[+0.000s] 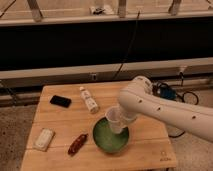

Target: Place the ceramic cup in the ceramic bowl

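The ceramic bowl (106,142), wide and green inside, sits on the wooden table (145,150) at the front middle. The ceramic cup (114,119), small and off-white, hangs tilted just above the bowl's far right rim. My gripper (121,123) comes in from the right at the end of the white arm (165,107) and is shut on the cup. The arm's wrist hides most of the fingers.
A white labelled bottle (89,99) lies behind the bowl. A black phone (60,101) lies at the back left. A red-brown packet (77,144) and a pale rectangular block (43,139) lie at the front left. Cables hang behind the table.
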Controlling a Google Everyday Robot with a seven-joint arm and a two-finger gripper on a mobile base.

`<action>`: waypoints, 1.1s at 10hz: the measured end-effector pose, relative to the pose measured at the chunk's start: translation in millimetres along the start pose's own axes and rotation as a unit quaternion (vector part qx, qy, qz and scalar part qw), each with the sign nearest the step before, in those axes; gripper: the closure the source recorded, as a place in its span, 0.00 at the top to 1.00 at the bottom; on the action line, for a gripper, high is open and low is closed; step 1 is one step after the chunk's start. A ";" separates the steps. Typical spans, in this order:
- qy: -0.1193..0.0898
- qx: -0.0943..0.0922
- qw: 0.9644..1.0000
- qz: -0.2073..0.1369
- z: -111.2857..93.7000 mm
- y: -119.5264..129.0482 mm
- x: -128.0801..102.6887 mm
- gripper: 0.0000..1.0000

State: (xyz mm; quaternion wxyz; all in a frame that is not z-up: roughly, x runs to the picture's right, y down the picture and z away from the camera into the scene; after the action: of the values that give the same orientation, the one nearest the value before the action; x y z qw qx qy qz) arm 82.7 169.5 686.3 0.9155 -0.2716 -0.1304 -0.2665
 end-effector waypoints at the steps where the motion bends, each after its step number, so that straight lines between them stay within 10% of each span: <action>1: -0.001 0.000 1.000 -0.002 4.7 1.6 -1.5 0.00; 11: -0.013 0.012 1.000 -0.009 19.4 8.8 -8.2 0.00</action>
State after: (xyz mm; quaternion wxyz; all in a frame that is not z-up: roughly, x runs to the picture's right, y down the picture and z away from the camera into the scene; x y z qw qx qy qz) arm 79.0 190.1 695.3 0.9146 -0.2625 -0.1479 -0.2696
